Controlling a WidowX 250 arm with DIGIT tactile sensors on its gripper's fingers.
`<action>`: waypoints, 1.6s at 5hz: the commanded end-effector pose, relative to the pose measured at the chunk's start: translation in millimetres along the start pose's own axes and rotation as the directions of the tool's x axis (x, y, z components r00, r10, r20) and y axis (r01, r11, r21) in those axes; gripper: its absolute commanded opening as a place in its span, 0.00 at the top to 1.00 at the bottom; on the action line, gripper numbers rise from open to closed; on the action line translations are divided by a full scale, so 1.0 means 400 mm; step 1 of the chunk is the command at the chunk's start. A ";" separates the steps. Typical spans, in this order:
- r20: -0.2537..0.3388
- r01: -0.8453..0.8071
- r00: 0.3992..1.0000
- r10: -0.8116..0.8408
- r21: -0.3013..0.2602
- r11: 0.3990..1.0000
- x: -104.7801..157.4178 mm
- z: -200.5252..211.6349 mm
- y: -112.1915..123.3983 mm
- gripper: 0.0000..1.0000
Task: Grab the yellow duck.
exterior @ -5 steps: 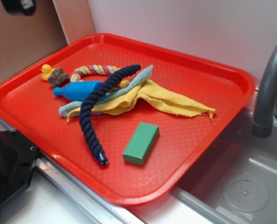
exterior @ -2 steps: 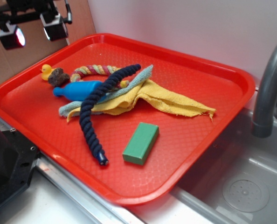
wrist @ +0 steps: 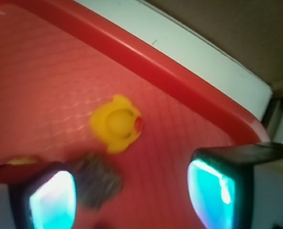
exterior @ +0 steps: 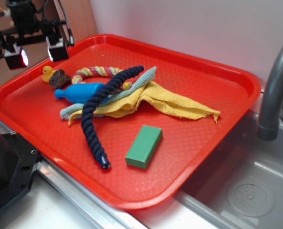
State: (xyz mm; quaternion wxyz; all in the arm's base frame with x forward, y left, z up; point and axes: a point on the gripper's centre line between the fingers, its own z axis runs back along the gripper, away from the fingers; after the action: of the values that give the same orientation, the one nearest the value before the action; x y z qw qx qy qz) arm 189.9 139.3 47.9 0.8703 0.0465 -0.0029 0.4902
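The yellow duck (exterior: 47, 73) sits at the far left corner of the red tray (exterior: 213, 67), close to the raised rim and untouched. Above it hangs the claw (exterior: 38, 52), its two fingers spread wide with nothing between them, not yet down at the tray floor. From the wrist view the duck (wrist: 116, 123) shows from above, beak toward the rim, lying roughly between the two glowing fingertips (wrist: 213, 191) but nearer the top of the picture, so the claw looks lined up over the duck without yet straddling it. That wide spread makes sense as a judgement: the duck is small and round, and open fingers give room to drop on either side.

Touching or just beside the duck is a brown rough lump (exterior: 60, 78), which crowds the side away from the rim; in the wrist view it appears as a blurred dark shape (wrist: 96, 183) near the left finger. With the rim on one side and the lump on the other, a finger may nudge the lump or clip the rim on the way down.

Further out lie a blue bottle-shaped toy (exterior: 79, 92), a striped rope ring (exterior: 96, 72), a dark blue rope (exterior: 96, 117), a yellow cloth (exterior: 172, 105) and a green block (exterior: 144, 146), all well apart from the duck. Beyond the tray is a sink (exterior: 251, 191) with a grey tap (exterior: 275, 90).
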 end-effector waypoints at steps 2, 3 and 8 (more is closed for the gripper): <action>0.036 0.039 0.999 -0.037 -0.037 0.999 0.053 -0.065 -0.028 0.00; 0.031 0.082 0.996 -0.081 -0.027 0.996 0.045 -0.066 -0.023 1.00; 0.025 0.755 0.653 -0.757 -0.089 0.649 -0.250 0.513 -0.035 1.00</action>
State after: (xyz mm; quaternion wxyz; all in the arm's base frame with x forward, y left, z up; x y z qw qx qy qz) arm 166.3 11.8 234.5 0.9964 -0.0013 0.0177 0.0832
